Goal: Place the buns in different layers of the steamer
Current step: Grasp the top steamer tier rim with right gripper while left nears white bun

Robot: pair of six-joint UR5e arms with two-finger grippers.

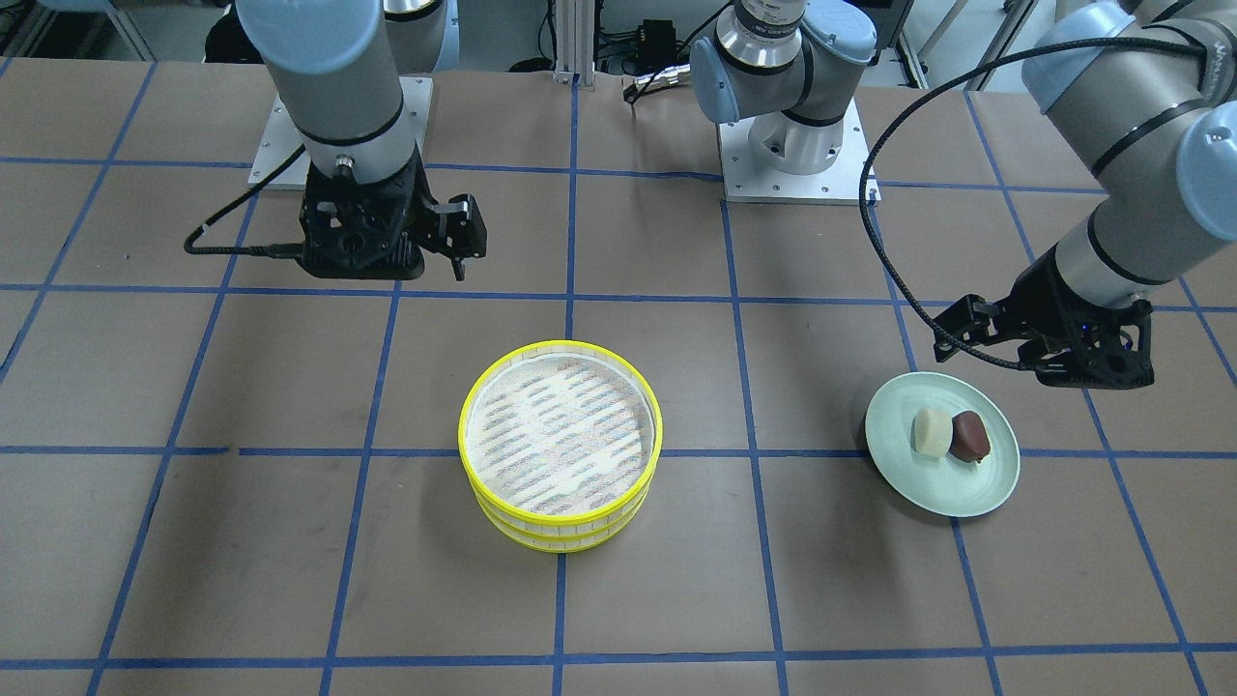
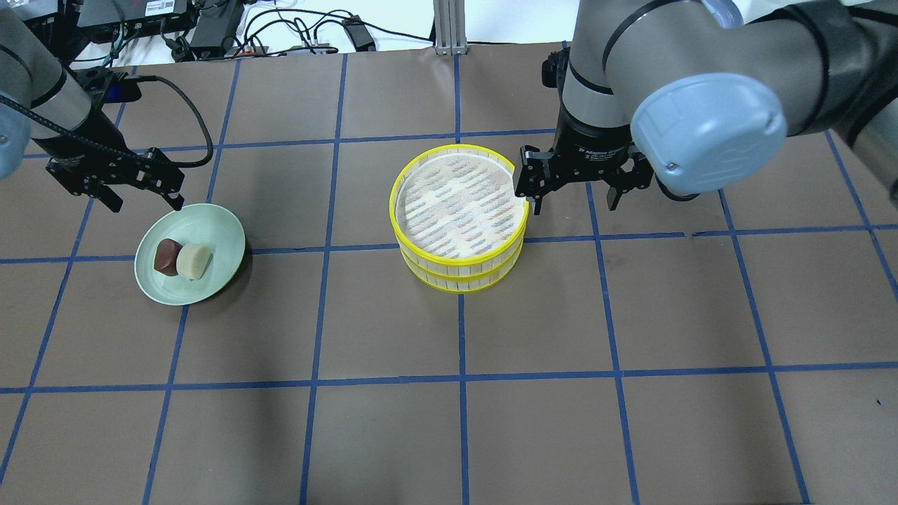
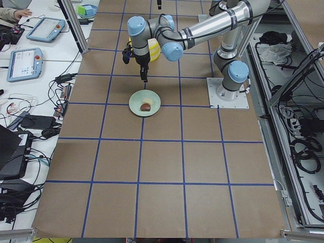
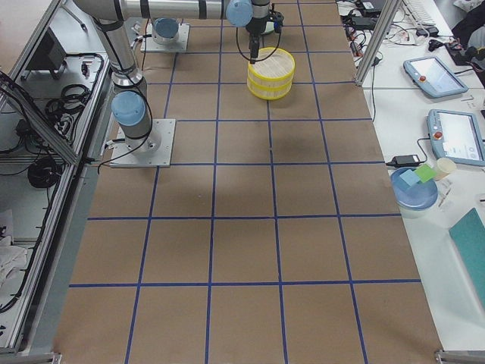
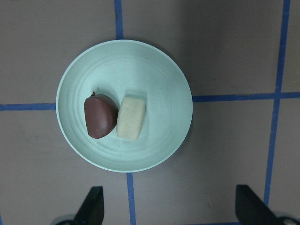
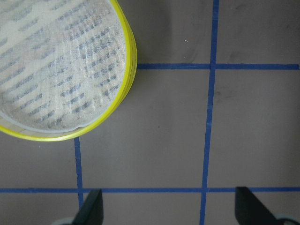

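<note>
The two steamer layers are stacked mid-table, the top layer (image 2: pixel 459 200) empty on the lower layer (image 2: pixel 459 279). The cream-white bun (image 2: pixel 193 260) and the reddish-brown bun (image 2: pixel 167 256) lie touching on a pale green plate (image 2: pixel 210 224). My left gripper (image 2: pixel 144 203) is open and empty, hovering above the plate's far edge. In the left wrist view both buns, cream (image 5: pixel 131 117) and brown (image 5: pixel 100 117), lie ahead of the fingertips. My right gripper (image 2: pixel 575 203) is open and empty, just right of the steamer rim (image 6: pixel 124 89).
The brown table has a blue tape grid. The arm base plates (image 1: pixel 797 164) stand at the robot's side. A black cable (image 2: pixel 196 126) loops from the left wrist. Side tables with tablets (image 4: pixel 455 136) lie beyond the table's edge.
</note>
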